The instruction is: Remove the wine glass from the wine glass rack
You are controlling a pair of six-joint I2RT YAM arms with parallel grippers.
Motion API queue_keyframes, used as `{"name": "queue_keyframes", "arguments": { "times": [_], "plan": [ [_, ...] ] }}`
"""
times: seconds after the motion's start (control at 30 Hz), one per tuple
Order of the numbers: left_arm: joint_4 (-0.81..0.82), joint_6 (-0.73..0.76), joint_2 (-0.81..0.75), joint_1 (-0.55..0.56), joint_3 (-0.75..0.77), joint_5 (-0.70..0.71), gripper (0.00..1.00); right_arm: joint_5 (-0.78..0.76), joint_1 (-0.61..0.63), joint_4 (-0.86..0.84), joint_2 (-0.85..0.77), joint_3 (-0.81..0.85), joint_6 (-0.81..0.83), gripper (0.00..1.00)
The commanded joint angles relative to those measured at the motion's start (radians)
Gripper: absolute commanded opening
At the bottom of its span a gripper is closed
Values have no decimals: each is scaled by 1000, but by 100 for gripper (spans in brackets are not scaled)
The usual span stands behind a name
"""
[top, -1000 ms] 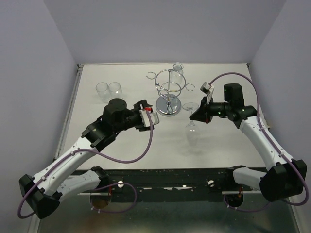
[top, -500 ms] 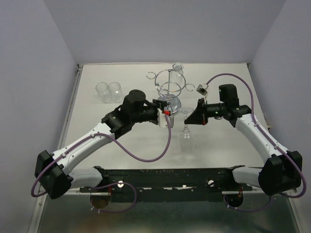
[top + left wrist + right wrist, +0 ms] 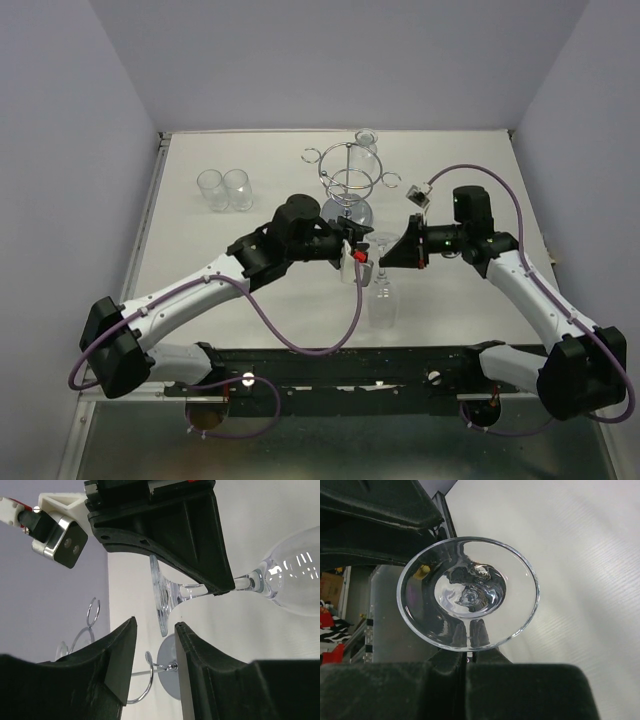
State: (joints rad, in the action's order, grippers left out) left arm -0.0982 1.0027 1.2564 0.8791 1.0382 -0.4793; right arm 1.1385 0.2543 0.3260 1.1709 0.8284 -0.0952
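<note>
The clear wine glass (image 3: 383,300) is off the chrome wine glass rack (image 3: 347,190) and held in the air in front of it. My right gripper (image 3: 390,257) is shut on its stem. In the right wrist view the round foot (image 3: 467,592) sits just beyond the closed fingers (image 3: 490,667). My left gripper (image 3: 357,257) is open, right beside the foot. In the left wrist view its tips (image 3: 155,625) stand just under the foot's rim (image 3: 160,600), not touching. The bowl (image 3: 300,575) points to the right there. The rack's loops (image 3: 92,612) and base (image 3: 167,667) show behind.
Two clear tumblers (image 3: 224,188) stand at the back left. Another glass (image 3: 366,140) is behind the rack near the back wall. The rack's mirrored base (image 3: 347,212) lies just behind both grippers. Grey walls close in the table on three sides.
My left arm has swung right, from left of the rack to the glass's foot. My right gripper has carried the glass a little toward the front and left.
</note>
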Motion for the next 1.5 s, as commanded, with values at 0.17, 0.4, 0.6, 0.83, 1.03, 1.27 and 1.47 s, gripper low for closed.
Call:
{"name": "queue_keyframes", "arguments": {
  "times": [0.17,0.4,0.6,0.83,1.03,1.27,1.47],
  "plan": [
    [-17,66,60,40,45,47,42,61,7,-54,-66,-41,-43,1],
    [-12,85,77,49,43,96,33,55,5,-53,-68,-45,-40,1],
    [-17,86,92,50,51,108,24,55,7,-50,-63,-35,-38,1],
    [14,24,97,50,52,102,0,20,7,-41,-70,-43,-41,22],
    [-20,-102,61,47,40,126,0,9,5,-1,-80,-23,-12,71],
    [-126,-300,-52,-12,-38,110,0,-25,5,200,-106,57,175,82],
    [-185,-432,-175,-58,-168,82,0,-49,5,246,-117,52,230,83]
  ]
}}
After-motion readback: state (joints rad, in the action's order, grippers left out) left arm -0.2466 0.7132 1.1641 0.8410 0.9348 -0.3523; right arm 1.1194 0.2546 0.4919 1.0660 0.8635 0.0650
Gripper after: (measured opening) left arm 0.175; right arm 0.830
